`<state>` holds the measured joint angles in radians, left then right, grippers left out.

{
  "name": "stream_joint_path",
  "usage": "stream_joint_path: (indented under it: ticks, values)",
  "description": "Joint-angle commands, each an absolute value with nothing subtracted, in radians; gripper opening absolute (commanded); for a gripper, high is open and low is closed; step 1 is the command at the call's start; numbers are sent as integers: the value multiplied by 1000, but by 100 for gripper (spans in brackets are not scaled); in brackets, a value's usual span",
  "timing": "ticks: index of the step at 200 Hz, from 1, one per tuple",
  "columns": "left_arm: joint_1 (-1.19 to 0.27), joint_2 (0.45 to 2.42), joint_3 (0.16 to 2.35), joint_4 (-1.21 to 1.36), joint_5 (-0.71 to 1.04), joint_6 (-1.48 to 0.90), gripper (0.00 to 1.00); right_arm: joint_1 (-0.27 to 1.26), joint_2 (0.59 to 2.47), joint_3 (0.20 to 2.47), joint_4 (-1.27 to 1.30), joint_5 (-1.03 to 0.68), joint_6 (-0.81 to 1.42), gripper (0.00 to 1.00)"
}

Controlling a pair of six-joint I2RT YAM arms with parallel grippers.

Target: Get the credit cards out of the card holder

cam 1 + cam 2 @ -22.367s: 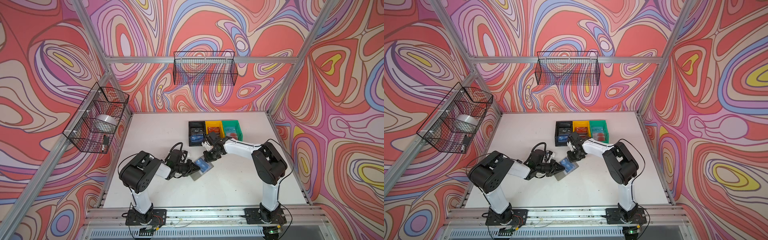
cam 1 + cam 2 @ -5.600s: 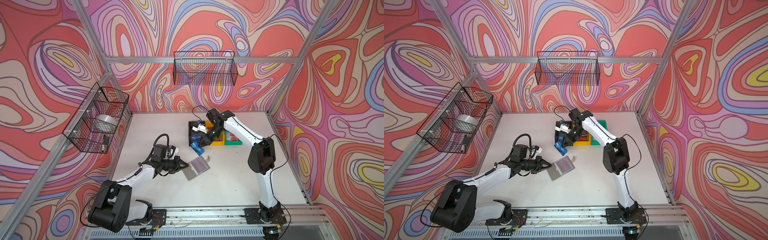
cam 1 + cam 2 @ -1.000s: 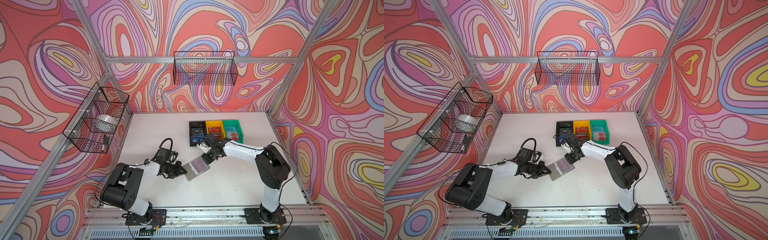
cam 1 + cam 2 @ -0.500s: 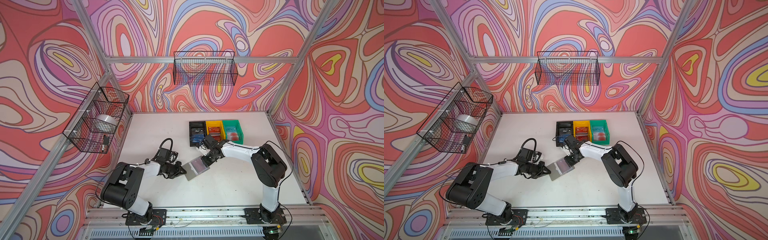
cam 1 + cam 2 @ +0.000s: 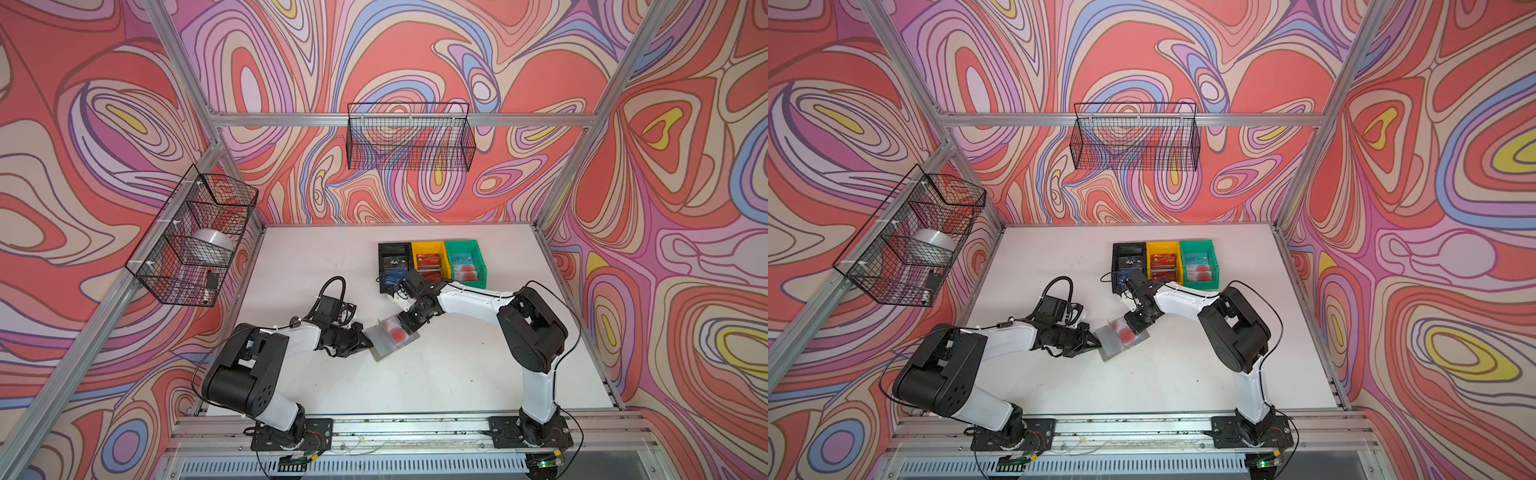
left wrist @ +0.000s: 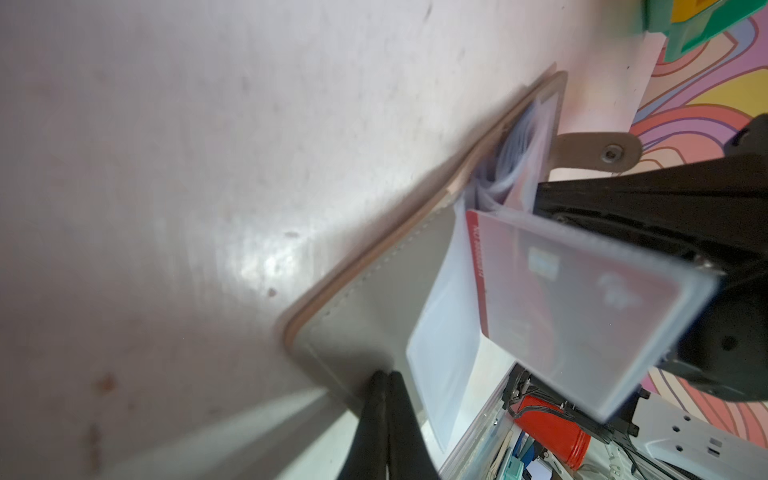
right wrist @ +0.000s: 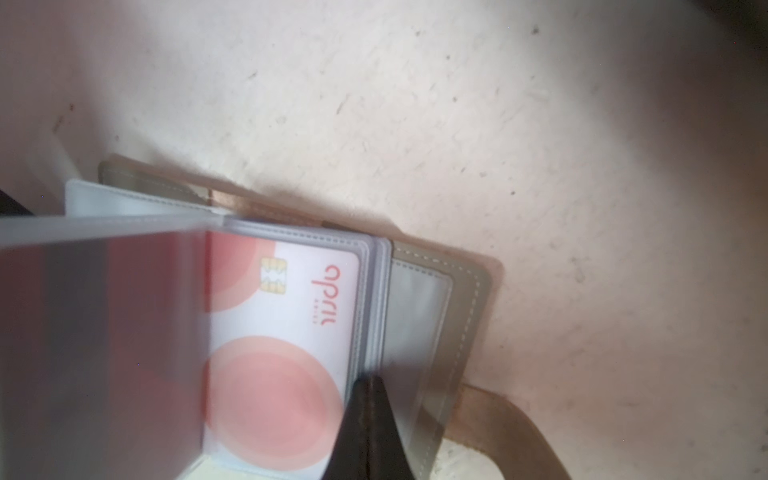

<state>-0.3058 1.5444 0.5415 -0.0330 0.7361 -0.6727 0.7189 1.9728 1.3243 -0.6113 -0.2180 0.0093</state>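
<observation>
The grey card holder (image 5: 382, 351) (image 5: 1112, 351) lies open on the white table between the two arms. My left gripper (image 5: 368, 341) (image 6: 384, 380) is shut on the corner of its left cover (image 6: 374, 291). A pale credit card with red discs (image 5: 397, 332) (image 7: 282, 332) shows through the top clear sleeve on the right half. My right gripper (image 5: 406, 324) (image 7: 370, 384) is shut on that sleeve's outer edge. Whether it pinches the card itself is not clear. Another sleeve with a red card (image 6: 582, 299) stands raised beside it.
Three small bins stand behind the holder: black (image 5: 382, 257) with blue cards, yellow (image 5: 428, 246) with red cards, green (image 5: 478, 257) with pale cards. Wire baskets hang on the left wall (image 5: 195, 241) and back wall (image 5: 409, 137). The holder's closing tab (image 6: 598, 151) sticks out sideways.
My right gripper has settled onto the right half of the holder and closed fully on the sleeve edge. The left gripper has moved and closed, and the holder has stayed near where it was.
</observation>
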Motion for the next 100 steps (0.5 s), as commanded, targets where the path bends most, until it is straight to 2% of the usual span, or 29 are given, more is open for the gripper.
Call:
stream_joint_path:
  ticks: [1, 100]
  values:
    - [-310, 1579, 537, -73, 685, -651, 6, 738, 1985, 1333, -638, -240, 5, 2]
    - [-316, 1541, 551, -38, 708, -685, 6, 738, 1901, 1339, -661, -145, -15, 2]
